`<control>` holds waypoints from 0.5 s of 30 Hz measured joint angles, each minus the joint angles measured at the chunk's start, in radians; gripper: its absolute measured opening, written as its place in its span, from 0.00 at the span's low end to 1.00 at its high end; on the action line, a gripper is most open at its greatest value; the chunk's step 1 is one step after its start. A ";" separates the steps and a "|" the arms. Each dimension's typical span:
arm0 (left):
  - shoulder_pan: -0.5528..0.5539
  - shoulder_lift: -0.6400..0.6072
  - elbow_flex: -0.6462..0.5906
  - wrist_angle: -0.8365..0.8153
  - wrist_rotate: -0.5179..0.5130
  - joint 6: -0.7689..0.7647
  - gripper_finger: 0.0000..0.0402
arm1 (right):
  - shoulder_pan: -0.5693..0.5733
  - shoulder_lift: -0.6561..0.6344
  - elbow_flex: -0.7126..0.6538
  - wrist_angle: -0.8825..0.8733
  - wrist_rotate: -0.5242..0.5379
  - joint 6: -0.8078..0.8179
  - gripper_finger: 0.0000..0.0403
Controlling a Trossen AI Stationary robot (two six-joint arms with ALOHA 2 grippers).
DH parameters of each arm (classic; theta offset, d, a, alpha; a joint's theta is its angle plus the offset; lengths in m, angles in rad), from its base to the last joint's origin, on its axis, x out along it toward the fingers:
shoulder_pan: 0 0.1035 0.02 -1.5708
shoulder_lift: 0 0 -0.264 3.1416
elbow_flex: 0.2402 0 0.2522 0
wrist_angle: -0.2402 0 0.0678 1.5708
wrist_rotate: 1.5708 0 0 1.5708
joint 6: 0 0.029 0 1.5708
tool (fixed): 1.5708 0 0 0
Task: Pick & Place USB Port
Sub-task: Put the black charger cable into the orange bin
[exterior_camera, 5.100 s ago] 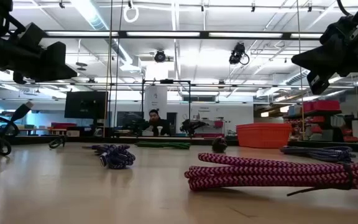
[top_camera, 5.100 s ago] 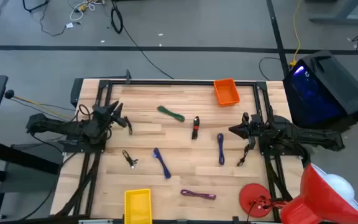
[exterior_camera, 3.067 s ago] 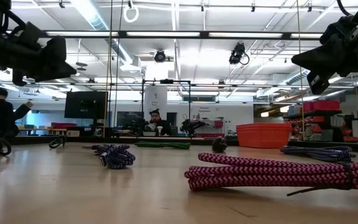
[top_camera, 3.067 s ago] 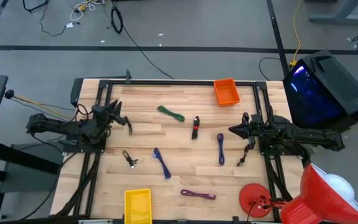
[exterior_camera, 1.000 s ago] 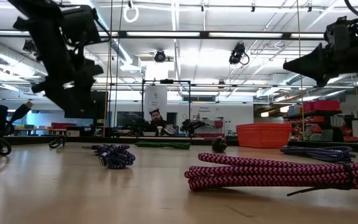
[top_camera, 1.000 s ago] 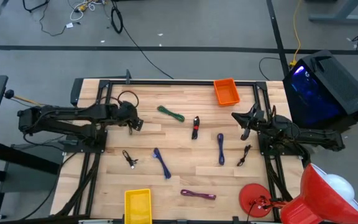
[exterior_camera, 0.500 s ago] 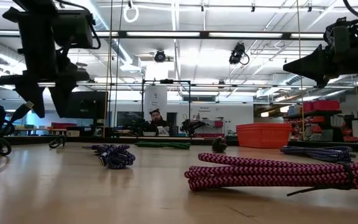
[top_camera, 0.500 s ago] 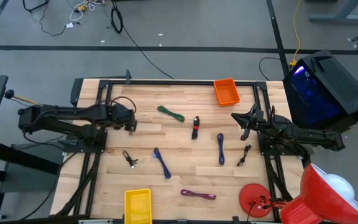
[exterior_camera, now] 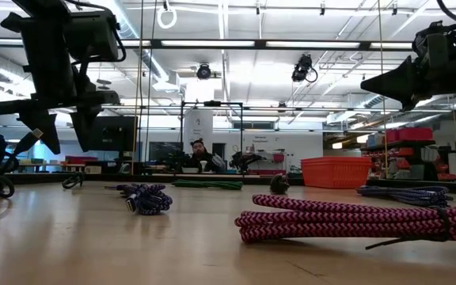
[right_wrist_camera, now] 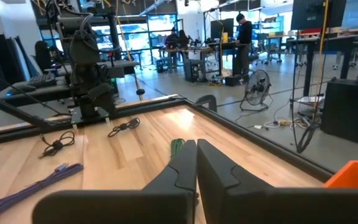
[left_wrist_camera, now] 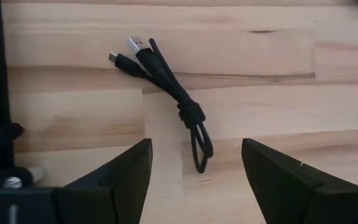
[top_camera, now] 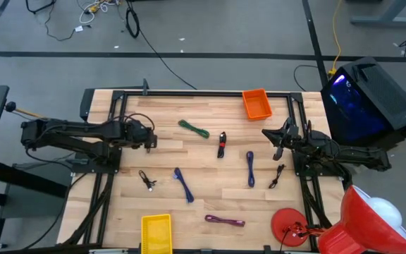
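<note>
A black USB cable [left_wrist_camera: 178, 99], tied into a small bundle, lies flat on the wooden table [top_camera: 189, 159] at the left, a little beyond the middle. My left gripper [top_camera: 149, 140] hangs above the table's left part, pointing down. It is open [left_wrist_camera: 196, 142], and the cable's loop end shows on the table between its two fingers. My right gripper [top_camera: 276, 148] is shut [right_wrist_camera: 196, 144] and hovers above the table's right side, holding nothing.
More bundled cables lie about: green [top_camera: 194, 128], black and red [top_camera: 221, 144], purple [top_camera: 249, 168], black [top_camera: 277, 175], blue [top_camera: 183, 185], magenta [top_camera: 224, 221]. An orange bin [top_camera: 256, 104] stands at the far edge. A yellow bin [top_camera: 156, 233] is at the near edge.
My left gripper has turned from a slanted pose until its fingers point straight down. It has moved slightly inward and toward the table's near edge and has opened wider.
</note>
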 joint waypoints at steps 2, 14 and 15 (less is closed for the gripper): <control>-0.011 0.019 0.000 0.002 -0.005 -0.021 0.63 | 0.000 0.000 0.000 -0.001 0.000 -0.002 0.04; 0.006 0.264 0.000 0.137 -0.018 -0.032 0.63 | 0.000 0.000 0.000 -0.003 -0.025 -0.006 0.04; 0.011 0.283 0.000 0.138 -0.021 -0.032 0.63 | 0.000 0.000 0.000 -0.004 -0.032 0.000 0.04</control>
